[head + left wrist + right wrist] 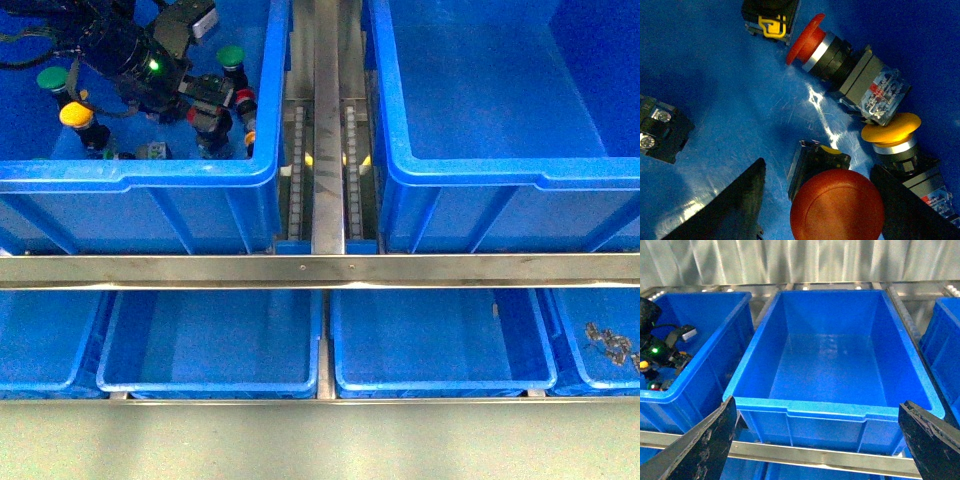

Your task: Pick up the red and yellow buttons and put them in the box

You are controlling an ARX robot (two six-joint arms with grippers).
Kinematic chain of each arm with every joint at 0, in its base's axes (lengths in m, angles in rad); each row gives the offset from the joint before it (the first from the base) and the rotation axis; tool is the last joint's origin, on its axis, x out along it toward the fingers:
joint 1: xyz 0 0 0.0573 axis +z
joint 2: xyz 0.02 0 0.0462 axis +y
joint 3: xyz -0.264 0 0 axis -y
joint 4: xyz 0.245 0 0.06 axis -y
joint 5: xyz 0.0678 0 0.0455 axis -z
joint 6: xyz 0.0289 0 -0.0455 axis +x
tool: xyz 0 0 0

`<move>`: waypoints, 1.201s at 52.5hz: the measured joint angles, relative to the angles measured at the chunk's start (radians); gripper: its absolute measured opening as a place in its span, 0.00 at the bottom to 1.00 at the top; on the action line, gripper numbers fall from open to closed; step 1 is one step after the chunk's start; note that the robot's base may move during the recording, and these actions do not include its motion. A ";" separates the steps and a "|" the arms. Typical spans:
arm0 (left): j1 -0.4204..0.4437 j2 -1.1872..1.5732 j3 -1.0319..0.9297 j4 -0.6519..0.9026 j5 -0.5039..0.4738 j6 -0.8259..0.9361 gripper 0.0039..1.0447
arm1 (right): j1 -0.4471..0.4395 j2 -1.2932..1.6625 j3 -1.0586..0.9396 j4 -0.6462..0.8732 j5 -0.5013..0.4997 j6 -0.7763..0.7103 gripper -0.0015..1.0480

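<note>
My left gripper (817, 167) is open, low inside the left bin (150, 175), with a red button (837, 207) cap-up between its fingers but not gripped. Just beyond lie a yellow button (891, 127) and another red button (807, 40) on its side. In the front view the left gripper (210, 105) hangs over the pile, beside a red button (245, 100), with a yellow button (76, 115) further left. The box (830, 407) stands empty, seen in the front view as the right bin (480, 175). My right gripper (815, 440) is open and empty, facing the box.
Green-capped buttons (231, 57) and loose black switch blocks (660, 130) share the left bin. A metal rail (320, 268) crosses in front of both bins, and a roller track (328, 120) runs between them. Shallow blue trays (210, 345) sit below.
</note>
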 joint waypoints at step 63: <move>0.175 -0.684 -0.575 0.128 0.360 -0.941 0.32 | 0.000 0.000 0.000 0.000 0.000 0.000 0.94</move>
